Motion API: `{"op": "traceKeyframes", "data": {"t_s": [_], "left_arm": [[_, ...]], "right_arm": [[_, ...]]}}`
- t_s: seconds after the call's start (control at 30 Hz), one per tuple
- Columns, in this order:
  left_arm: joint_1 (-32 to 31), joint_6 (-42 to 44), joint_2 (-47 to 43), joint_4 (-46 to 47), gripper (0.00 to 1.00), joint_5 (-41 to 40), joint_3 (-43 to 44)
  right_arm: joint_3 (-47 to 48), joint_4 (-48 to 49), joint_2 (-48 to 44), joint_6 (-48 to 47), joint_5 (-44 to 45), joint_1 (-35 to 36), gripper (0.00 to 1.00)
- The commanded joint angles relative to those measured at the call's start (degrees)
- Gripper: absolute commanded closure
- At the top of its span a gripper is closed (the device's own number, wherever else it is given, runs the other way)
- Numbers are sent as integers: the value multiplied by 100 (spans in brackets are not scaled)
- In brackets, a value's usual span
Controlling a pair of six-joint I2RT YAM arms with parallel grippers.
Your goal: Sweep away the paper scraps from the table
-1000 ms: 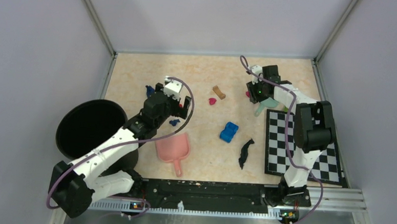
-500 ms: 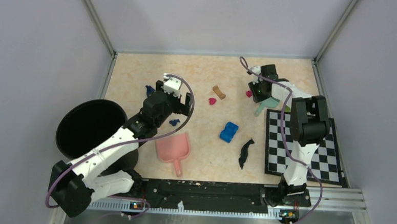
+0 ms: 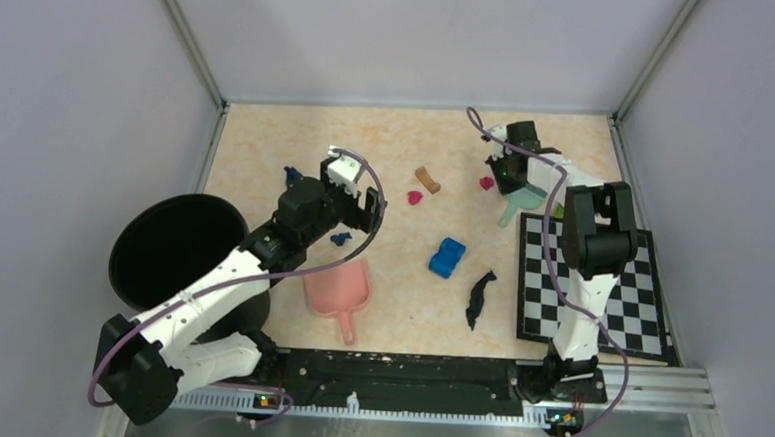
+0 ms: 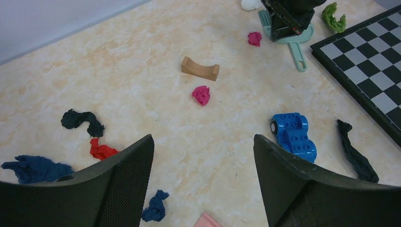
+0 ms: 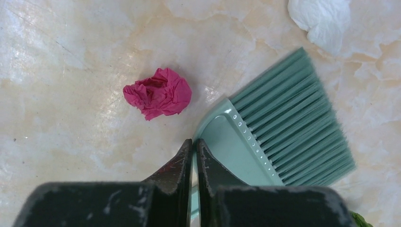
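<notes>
None of the paper scraps [image 4: 201, 94] had left the tabletop [image 3: 267, 142]; our right tool [image 5: 193, 156] pinched the brush [image 5: 283, 109], left tool [image 4: 203, 142] gaped wide, dustpan [image 3: 338, 288] untouched.

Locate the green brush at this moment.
In the top view the green brush sits at the far right of the table, gripped by the right gripper, between a magenta scrap and the chequered board.

The top camera is looking down from above the near edge over the beige marbled table [image 3: 267, 142]. The left wrist camera is looking low toward the far right. The right wrist camera is hanging close over the crumpled magenta paper scrap [image 5: 158, 93] and pale green brush [image 5: 283, 127], both showing in all three.
</notes>
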Motion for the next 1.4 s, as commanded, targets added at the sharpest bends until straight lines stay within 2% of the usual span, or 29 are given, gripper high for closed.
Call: {"op": "traceKeyframes", "data": {"t_s": [0.0, 0.4, 0.77, 0.93, 0.97, 1.07, 1.13, 1.27, 1.37], "left_arm": [[-28, -94, -21, 355, 19, 214, 82], [-38, -518, 318, 749, 20, 237, -54], [-119, -1129, 715, 1328, 21, 563, -165], [-315, -1213, 1029, 1377, 23, 631, -19], [-366, -1227, 1072, 1389, 23, 598, 9], [-491, -1312, 1270, 1381, 23, 534, 153], [-604, -1307, 1410, 1323, 23, 508, 282], [-716, -1190, 1503, 1160, 23, 458, 389], [-749, -1160, 1414, 1045, 23, 453, 342]], "right_arm": [[164, -519, 145, 87, -75, 22, 100], [-239, -945, -1454, 563, -943, 25, 100], [-218, -1042, -2188, 918, -2093, 0, 100], [-260, -1111, -2265, 831, -1711, 0, 100], [-297, -1138, -2221, 765, -1548, 0, 96], [-447, -1165, -2066, 711, -975, -7, 71], [-569, -1071, -1982, 733, -699, -9, 61], [-592, -616, -1729, 975, -433, -258, 55], [-324, -439, -1425, 1343, -572, -643, 55]]}}
